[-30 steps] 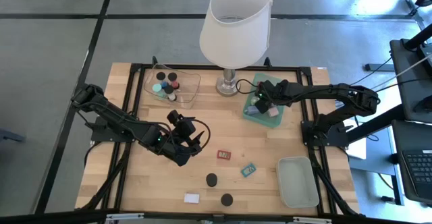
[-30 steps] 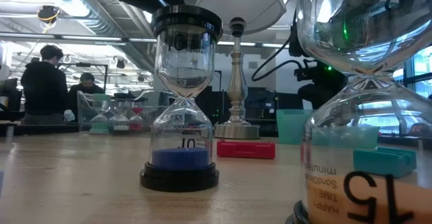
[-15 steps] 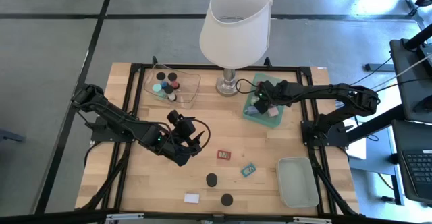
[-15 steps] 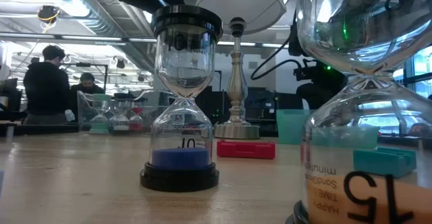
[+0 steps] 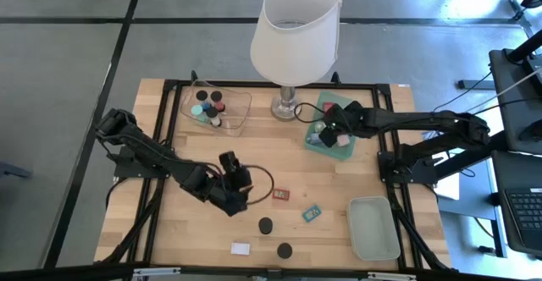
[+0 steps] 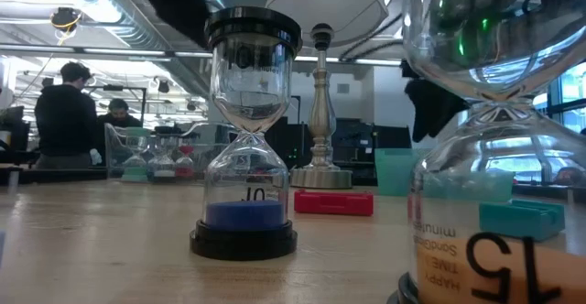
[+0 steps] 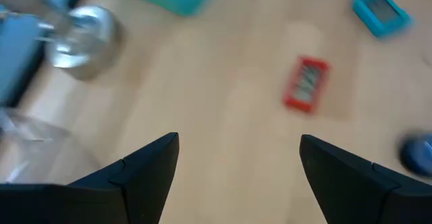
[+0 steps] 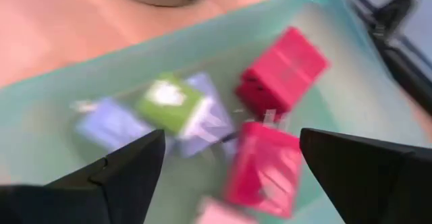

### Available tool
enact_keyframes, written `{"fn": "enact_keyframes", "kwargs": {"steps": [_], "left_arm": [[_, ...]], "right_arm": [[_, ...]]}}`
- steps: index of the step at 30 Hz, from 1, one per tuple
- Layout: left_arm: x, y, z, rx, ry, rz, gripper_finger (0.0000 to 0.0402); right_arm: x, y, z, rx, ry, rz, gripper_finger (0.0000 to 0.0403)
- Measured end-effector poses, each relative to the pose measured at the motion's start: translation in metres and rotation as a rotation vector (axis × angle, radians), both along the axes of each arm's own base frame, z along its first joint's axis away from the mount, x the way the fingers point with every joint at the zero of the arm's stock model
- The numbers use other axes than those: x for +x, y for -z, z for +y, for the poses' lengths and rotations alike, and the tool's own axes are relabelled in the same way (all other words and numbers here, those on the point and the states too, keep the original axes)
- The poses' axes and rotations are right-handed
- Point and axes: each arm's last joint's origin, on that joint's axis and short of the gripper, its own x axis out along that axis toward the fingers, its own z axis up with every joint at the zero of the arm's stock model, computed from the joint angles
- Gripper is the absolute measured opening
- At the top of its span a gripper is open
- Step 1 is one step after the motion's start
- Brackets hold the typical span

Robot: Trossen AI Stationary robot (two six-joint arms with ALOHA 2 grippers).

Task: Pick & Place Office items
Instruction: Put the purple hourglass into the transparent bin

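Wooden planks make the table (image 5: 186, 230), and from above the things lie across it from left to right. On the left the left gripper (image 5: 240, 198) hangs well above bare wood with its jaws wide open and nothing between them. Behind it, a clear tray (image 5: 238, 112) holds several sand timers. To the right of this gripper a red digital timer lies flat on the wood, and further right a teal digital timer. Nearer the front edge there are two black-capped hourglasses (image 5: 266, 225) and one white block (image 5: 240, 248). A lamp (image 5: 295, 27) stands at the back middle. Just right of its base is a green tray (image 5: 343, 148), and the right gripper (image 5: 323, 133) is over it, jaws open, holding nothing. In the right wrist view red blocks (image 8: 280, 65), lavender blocks (image 8: 111, 126) and one green block (image 8: 170, 102) lie inside this tray. A pale empty tray (image 5: 373, 228) sits at the front right.
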Motion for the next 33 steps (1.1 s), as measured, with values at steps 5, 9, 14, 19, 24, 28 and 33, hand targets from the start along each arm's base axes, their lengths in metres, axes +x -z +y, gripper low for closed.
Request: {"fn": "enact_keyframes", "kwargs": {"steps": [5, 9, 14, 19, 24, 28, 33], "left_arm": [[-0.001, 0.022, -0.024, -0.064, 0.11, 0.112, 0.0306], [-0.006, 0.037, -0.043, -0.124, 0.148, 0.174, 0.0306], [-0.003, 0.048, -0.057, -0.134, 0.118, 0.122, 0.0306], [0.004, 0.053, -0.062, -0.144, 0.137, 0.079, 0.0306], [0.012, 0.057, -0.06, -0.223, 0.149, 0.094, 0.0306], [0.022, 0.06, -0.055, -0.284, 0.196, 0.109, 0.0306], [0.032, 0.058, -0.05, -0.283, 0.263, 0.08, 0.0306]], "right_arm": [[-0.001, -0.012, 0.021, 0.039, -0.094, -0.083, 0.0345], [-0.001, -0.019, 0.038, 0.049, -0.165, -0.128, 0.0345], [0.003, -0.022, 0.054, 0.05, -0.235, -0.182, 0.0345], [0.007, -0.025, 0.063, 0.05, -0.277, -0.221, 0.0345], [0.007, -0.025, 0.065, 0.049, -0.285, -0.228, 0.0345], [0.008, -0.025, 0.065, 0.046, -0.286, -0.233, 0.0345], [0.008, -0.026, 0.065, 0.045, -0.286, -0.236, 0.0345]]}}
